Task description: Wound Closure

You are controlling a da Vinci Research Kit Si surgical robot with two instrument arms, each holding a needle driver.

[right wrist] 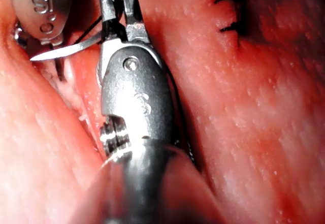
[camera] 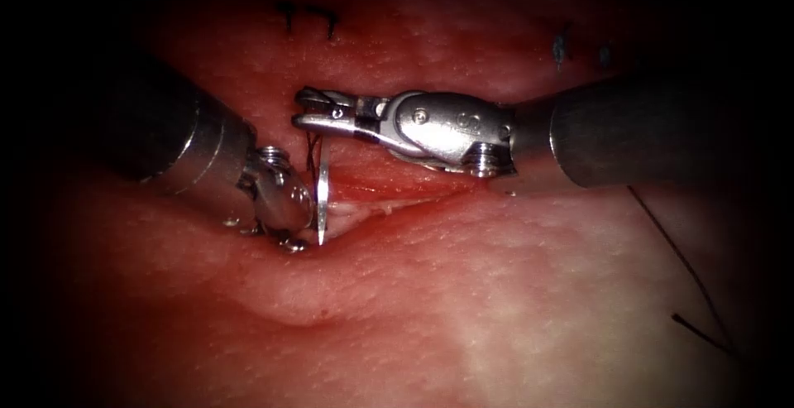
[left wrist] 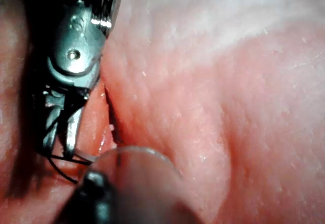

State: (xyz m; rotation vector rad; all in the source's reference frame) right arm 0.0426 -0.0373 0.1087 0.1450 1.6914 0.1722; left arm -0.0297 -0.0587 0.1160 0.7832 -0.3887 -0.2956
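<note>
The right tool point(camera: 308, 110) comes in from the right across the cut point(camera: 389, 197) in the tissue point(camera: 496, 309); its fingers point(camera: 318, 123) are parted, with dark thread point(camera: 311, 156) around them; the needle hangs down below them, its bright body crossing the cut and its point low at the near edge, just beside the left tool point(camera: 285, 209); whether the point touches or enters the tissue cannot be told; in the right wrist view the needle lies crosswise beside the same tool's parted fingers, with the pointed end free in the air over the cut; the left tool sits at the left end of the cut, its tip turned down toward the tissue, and the state of its fingers cannot be told; the left wrist view shows the right tool point(left wrist: 60, 142) with dark thread point(left wrist: 63, 165) looping below it; dark stitches point(camera: 308, 17) sit on the far side of the cut, and a loose strand point(camera: 686, 267) lies on the tissue to the right.
</note>
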